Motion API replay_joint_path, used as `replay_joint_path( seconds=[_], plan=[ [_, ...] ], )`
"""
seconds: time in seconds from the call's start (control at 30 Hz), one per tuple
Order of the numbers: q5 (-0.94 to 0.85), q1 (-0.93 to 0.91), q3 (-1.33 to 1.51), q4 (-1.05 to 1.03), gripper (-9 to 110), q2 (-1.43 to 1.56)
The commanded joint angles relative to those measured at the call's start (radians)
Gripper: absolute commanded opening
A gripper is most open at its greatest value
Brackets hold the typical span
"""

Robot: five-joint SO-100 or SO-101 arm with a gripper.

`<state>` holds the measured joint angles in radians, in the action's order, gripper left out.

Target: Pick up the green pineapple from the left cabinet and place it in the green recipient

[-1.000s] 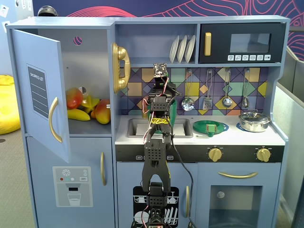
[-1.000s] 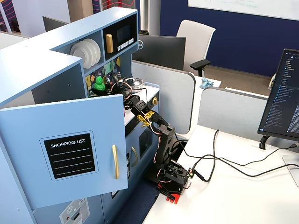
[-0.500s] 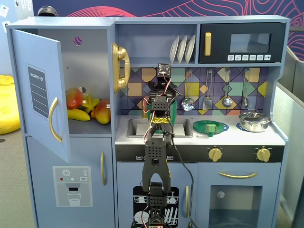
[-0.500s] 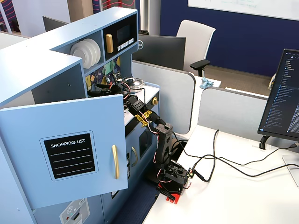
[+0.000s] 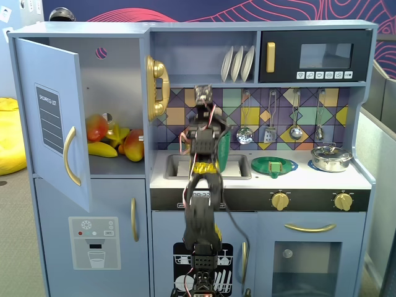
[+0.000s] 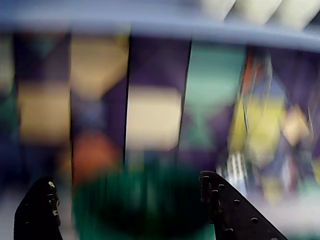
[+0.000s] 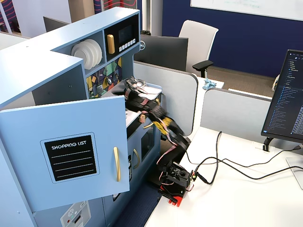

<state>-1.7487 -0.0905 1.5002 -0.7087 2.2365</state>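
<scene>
The gripper (image 6: 131, 200) is spread wide and holds nothing: in the wrist view both dark fingers (image 6: 36, 210) frame open space, with a blurred dark-green round shape, judged to be the green recipient (image 6: 142, 210), directly below and between them. In a fixed view, the arm (image 5: 202, 161) reaches up in front of the sink and hides most of the recipient; only a green edge (image 5: 224, 145) shows beside it.

The green pineapple cannot be located. It is not between the fingers, and it is not visible among the mangoes (image 5: 97, 128) and banana (image 5: 102, 149) on the shelf of the left cabinet (image 5: 52, 124), whose door stands open. It may already lie inside the recipient; the blur prevents confirmation.

Judged step: release over the recipient, probably complete. To do it well, withdraw straight upward, clear of the rim, so the jug is not tipped.
</scene>
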Motion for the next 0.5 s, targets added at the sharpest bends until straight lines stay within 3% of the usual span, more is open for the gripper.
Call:
replay_joint_path(
  seconds=[0.0, 0.13, 0.47],
  plan=[
    [0.003, -0.035, 0.359, -0.133, 30, 0.393],
    [0.074, -0.031, 0.638, -0.252, 31, 0.606],
    [0.141, -0.04, 1.289, -0.21, 25, 0.877]
  ],
)
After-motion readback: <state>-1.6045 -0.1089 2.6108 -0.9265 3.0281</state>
